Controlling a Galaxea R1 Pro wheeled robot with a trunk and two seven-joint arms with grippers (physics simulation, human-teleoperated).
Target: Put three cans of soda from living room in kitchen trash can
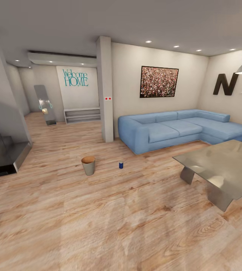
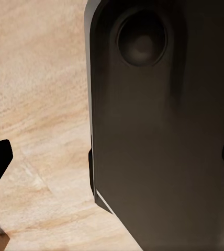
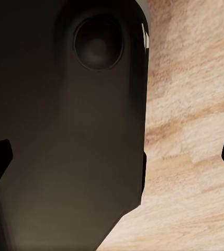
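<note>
pale plank floor point(image 1: 109, 226), grey low table point(image 1: 226, 165), bin point(image 1: 88, 165) near blue can point(image 1: 121, 165)

Open plank floor point(image 1: 109, 222) ahead, grey table point(image 1: 226, 165) right, sofa point(image 1: 181, 130) beyond

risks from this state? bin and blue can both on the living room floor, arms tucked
1. The blue can is small and stands upright on the floor close to the bin; a clumsy low reach could tip it or bump the bin.
2. The low table juts out on the right, so a wide approach may clip its corner.
3. I see just one can from the head view; the other two may need searching, perhaps behind the sofa or the table.
</note>
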